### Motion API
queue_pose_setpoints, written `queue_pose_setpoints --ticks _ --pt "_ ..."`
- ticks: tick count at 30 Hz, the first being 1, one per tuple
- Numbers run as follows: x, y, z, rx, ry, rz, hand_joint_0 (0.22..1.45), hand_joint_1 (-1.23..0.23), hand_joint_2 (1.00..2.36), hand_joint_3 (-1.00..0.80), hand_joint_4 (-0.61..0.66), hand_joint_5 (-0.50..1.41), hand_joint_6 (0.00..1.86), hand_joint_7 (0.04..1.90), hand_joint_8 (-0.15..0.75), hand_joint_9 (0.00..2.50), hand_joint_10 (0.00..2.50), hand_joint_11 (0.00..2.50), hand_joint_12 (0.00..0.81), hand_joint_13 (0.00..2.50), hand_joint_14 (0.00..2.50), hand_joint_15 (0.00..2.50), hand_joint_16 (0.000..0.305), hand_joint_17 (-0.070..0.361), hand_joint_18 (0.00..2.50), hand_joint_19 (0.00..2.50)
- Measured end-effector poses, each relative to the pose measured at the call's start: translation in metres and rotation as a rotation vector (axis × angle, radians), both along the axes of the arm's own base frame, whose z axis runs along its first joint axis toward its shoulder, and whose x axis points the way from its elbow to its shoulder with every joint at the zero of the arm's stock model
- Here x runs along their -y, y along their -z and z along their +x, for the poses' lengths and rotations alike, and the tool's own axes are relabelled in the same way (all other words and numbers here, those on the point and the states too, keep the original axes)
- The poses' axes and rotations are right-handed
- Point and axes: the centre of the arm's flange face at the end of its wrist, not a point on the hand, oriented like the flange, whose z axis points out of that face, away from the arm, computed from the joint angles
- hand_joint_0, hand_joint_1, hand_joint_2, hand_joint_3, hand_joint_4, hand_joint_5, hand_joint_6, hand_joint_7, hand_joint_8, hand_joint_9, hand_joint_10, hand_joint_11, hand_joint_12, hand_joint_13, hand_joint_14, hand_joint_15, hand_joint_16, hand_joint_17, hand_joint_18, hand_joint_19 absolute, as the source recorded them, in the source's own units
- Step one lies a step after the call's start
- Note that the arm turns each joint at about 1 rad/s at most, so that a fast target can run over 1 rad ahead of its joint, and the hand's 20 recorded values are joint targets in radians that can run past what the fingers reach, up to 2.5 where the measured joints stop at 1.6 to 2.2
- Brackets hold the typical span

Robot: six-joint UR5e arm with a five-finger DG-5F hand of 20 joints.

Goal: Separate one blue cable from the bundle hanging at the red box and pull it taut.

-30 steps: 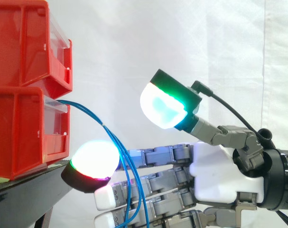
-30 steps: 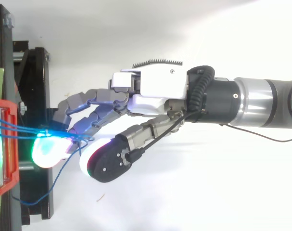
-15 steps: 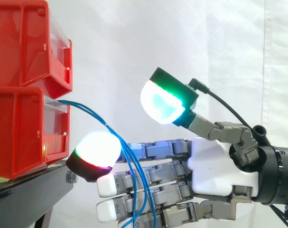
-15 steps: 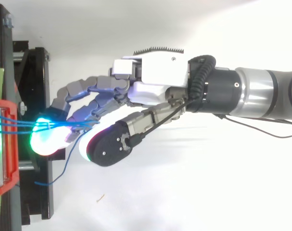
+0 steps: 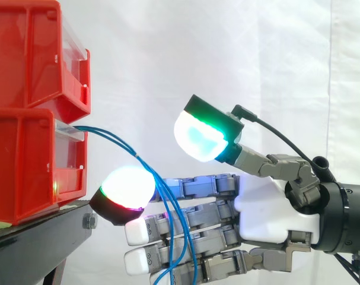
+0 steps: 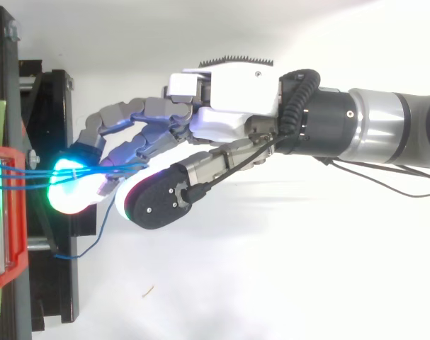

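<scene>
Hand (image 5: 274,208) partly open, fingers (image 5: 194,186) slightly curled, thumb lifted clear, blue cables (image 5: 108,133) draped across the fingers, red box (image 5: 31,166) just beyond the fingertips.

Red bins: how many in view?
2, stacked on the black stand: upper bin directly on the lower bin, with the blue cables leaving the lower one's front. More may sit beyond the left edge.

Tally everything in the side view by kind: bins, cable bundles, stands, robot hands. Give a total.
Red bins: 2, the upper bin and the lower bin
Blue cable bundle: 1
Black stand: 1
Robot hand: 1
Total: 5
</scene>
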Motion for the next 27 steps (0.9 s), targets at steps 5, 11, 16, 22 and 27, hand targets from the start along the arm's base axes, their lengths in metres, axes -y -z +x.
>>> queue_pose_setpoints --ticks 5,11,16,22,27 --pt "-0.002 -0.001 0.001 0.006 -0.001 0.000 0.61 -0.61 1.01 -0.32 0.17 -0.17 0.50 1.11 0.260 0.63 0.01 0.44 0.351 0.60 0.01 0.35 0.042 0.095 0.51 0.45" --pt "-0.008 -0.003 0.003 0.013 -0.006 -0.003 0.60 -0.58 1.01 -0.35 0.16 -0.15 0.50 1.16 0.262 0.64 0.02 0.44 0.353 0.61 0.01 0.36 0.042 0.095 0.52 0.46" --pt "-0.010 -0.003 0.003 0.014 -0.009 -0.004 0.56 -0.46 1.00 -0.46 0.17 -0.15 0.50 1.16 0.270 0.66 0.02 0.44 0.360 0.62 0.01 0.36 0.043 0.098 0.52 0.47" --pt "-0.010 -0.004 0.003 0.017 -0.007 -0.006 0.57 -0.41 1.00 -0.46 0.18 -0.14 0.50 1.17 0.275 0.69 0.01 0.45 0.356 0.63 0.01 0.36 0.043 0.096 0.53 0.47" --pt "-0.010 -0.004 0.004 0.018 -0.006 -0.010 0.61 -0.39 1.01 -0.39 0.16 -0.12 0.50 1.18 0.271 0.71 0.02 0.46 0.354 0.64 0.01 0.37 0.042 0.095 0.54 0.46"
